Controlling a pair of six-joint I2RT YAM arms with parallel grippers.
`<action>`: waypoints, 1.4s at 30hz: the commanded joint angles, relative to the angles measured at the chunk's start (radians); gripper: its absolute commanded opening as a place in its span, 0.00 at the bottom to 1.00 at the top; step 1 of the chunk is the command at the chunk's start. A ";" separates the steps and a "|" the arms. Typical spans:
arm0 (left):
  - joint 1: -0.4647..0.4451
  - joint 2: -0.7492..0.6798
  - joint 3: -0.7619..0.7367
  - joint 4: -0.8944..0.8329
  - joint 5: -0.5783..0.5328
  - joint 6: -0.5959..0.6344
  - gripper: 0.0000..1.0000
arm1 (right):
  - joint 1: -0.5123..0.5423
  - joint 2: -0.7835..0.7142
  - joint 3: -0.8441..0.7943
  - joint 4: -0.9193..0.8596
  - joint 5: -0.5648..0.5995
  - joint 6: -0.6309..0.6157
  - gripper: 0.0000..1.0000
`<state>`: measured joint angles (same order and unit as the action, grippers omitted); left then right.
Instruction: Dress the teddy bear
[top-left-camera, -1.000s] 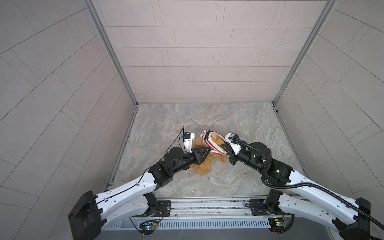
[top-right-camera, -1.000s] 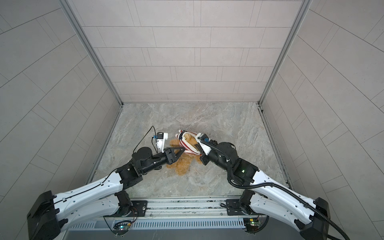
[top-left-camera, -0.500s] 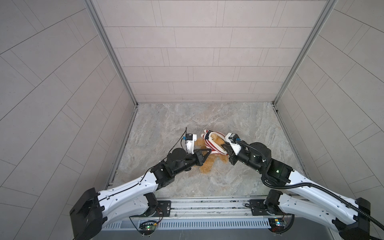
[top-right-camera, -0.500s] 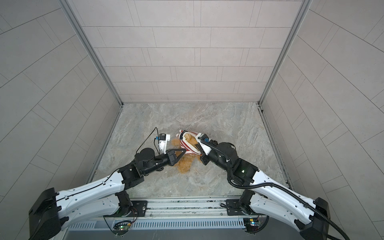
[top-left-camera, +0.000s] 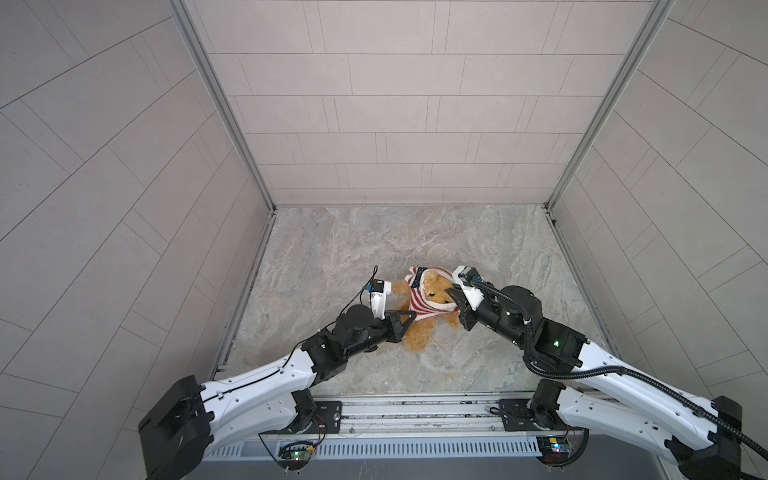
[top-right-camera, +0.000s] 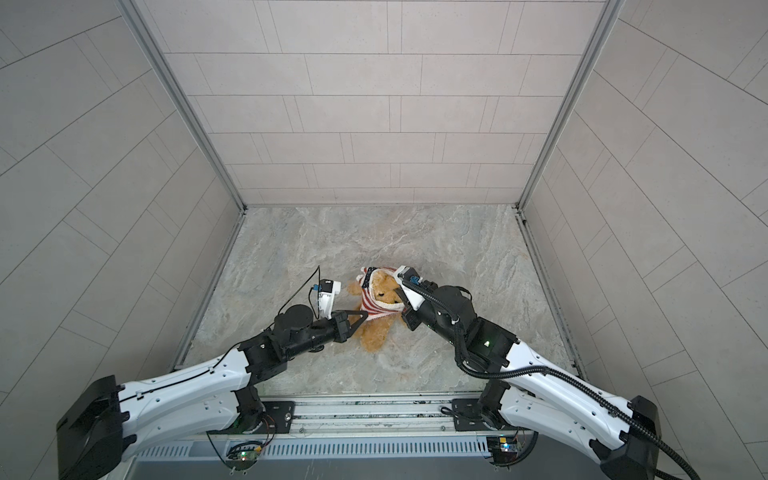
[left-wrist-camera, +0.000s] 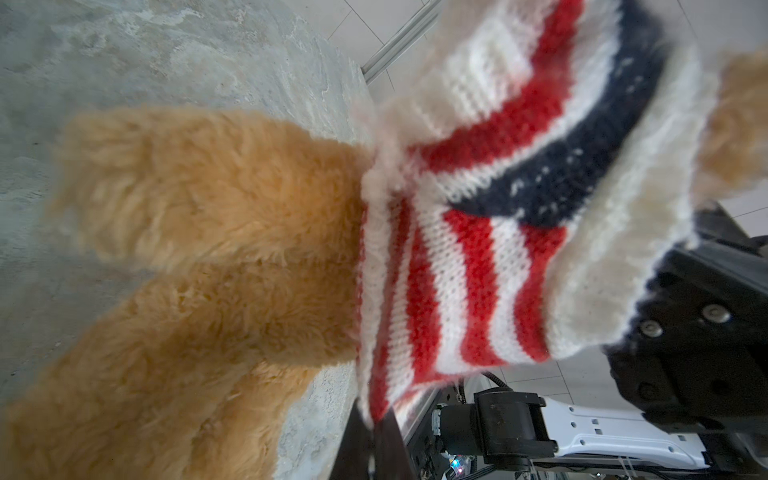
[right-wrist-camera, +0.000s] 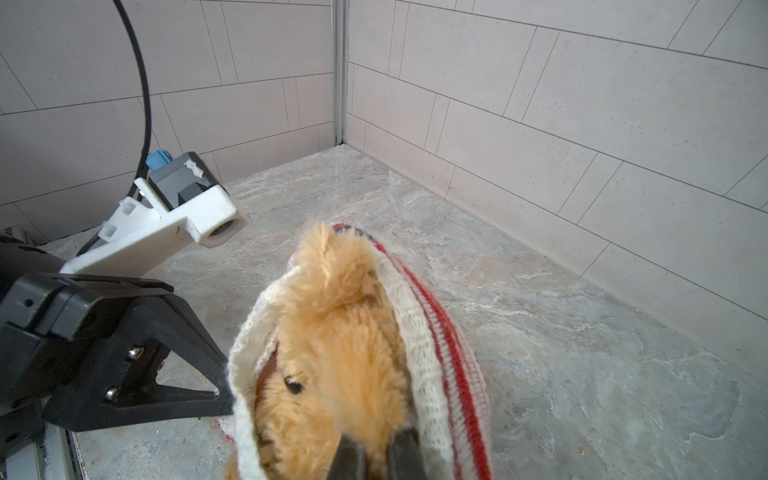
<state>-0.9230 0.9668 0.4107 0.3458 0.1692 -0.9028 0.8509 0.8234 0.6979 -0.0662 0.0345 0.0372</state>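
The fluffy golden-brown plush teddy bear (top-left-camera: 419, 338) lies near the middle of the grey marbled tabletop (top-left-camera: 374, 241), a little toward the near edge. Its long axis runs near to far, with bare legs pointing at the near edge and the head toward the far edge. A red-and-white striped knitted sweater with a navy band (top-left-camera: 420, 302) is bunched over the head and chest only, and one furry arm sticks out toward the left edge.

Nearest, the left hand (top-left-camera: 412, 317) reaches in from the left at the bear's waist. Its fingers are closed on an edge of the sweater on the leg side.

Farther back, the right hand (top-left-camera: 449, 294) comes from the right at the head end. It is closed on the fur of the bear's face, inside the sweater's white rim.

The sweater probably has to travel along that axis, from the head toward the near edge. The left hand sits nearer the legs, so it is better placed to draw the fabric down. The right hand is placed to steady the head end.
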 joint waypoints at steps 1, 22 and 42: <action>0.015 0.017 -0.023 -0.054 -0.022 0.065 0.00 | 0.000 -0.034 0.017 0.064 0.021 0.026 0.00; 0.140 -0.320 0.085 -0.358 0.162 0.293 0.47 | 0.000 -0.057 0.036 -0.103 -0.178 -0.147 0.00; 0.139 -0.157 0.183 -0.249 0.215 0.282 0.47 | 0.002 -0.064 0.019 -0.073 -0.301 -0.211 0.00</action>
<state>-0.7872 0.8204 0.5964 0.0235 0.3592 -0.6117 0.8509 0.7795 0.6991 -0.1913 -0.2401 -0.1467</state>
